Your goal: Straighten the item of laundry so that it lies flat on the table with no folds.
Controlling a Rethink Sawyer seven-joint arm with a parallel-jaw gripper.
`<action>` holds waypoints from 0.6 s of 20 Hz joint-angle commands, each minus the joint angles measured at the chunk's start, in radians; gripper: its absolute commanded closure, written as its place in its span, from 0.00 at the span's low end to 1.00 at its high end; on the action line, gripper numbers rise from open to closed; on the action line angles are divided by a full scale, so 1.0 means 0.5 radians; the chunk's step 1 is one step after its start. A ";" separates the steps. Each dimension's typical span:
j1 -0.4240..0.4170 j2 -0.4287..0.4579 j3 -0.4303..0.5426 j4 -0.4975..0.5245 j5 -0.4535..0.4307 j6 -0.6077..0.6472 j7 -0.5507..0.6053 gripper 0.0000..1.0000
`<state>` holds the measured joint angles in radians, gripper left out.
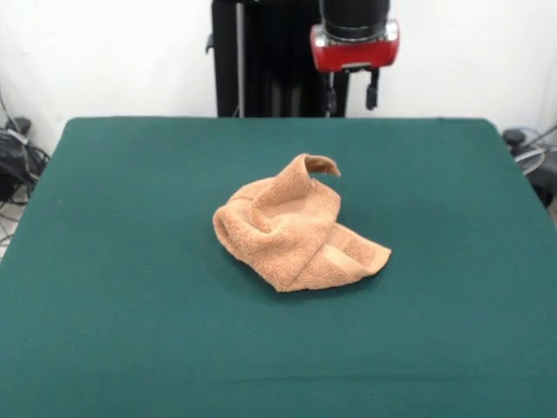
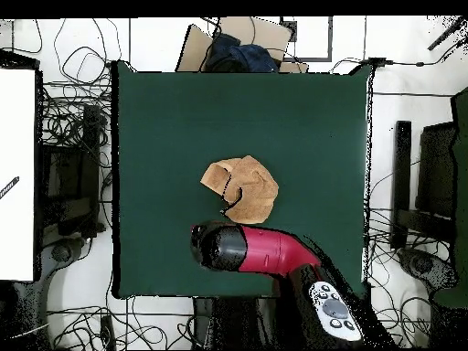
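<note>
A crumpled peach-orange terry-cloth hand towel [image 1: 296,228] [image 2: 241,187] is seen bunched near the centre of the large dark green felt worktop [image 1: 122,287] [image 2: 164,119], one corner curled upright, folds layered at the near side in the front view. The red and black arm [image 2: 265,251] is held above the worktop's robot-side edge, wrist pointed down. Its tool [image 1: 351,92] hangs well clear of the towel, w/ two dark fingers [image 1: 372,91] set apart, nothing gripped.
</note>
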<state>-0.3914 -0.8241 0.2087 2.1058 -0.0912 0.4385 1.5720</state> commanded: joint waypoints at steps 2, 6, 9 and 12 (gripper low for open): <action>0.513 0.050 -0.403 -0.388 -0.547 -0.091 0.274 0.00; 0.481 0.062 -0.346 -0.349 -0.534 -0.108 0.259 0.00; 0.431 0.081 -0.181 -0.375 -0.507 -0.005 0.132 0.00; 0.455 0.052 -0.128 -0.381 -0.438 0.088 0.138 0.00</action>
<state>-0.1692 -0.8111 0.0893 1.9896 -0.3088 0.4385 1.5720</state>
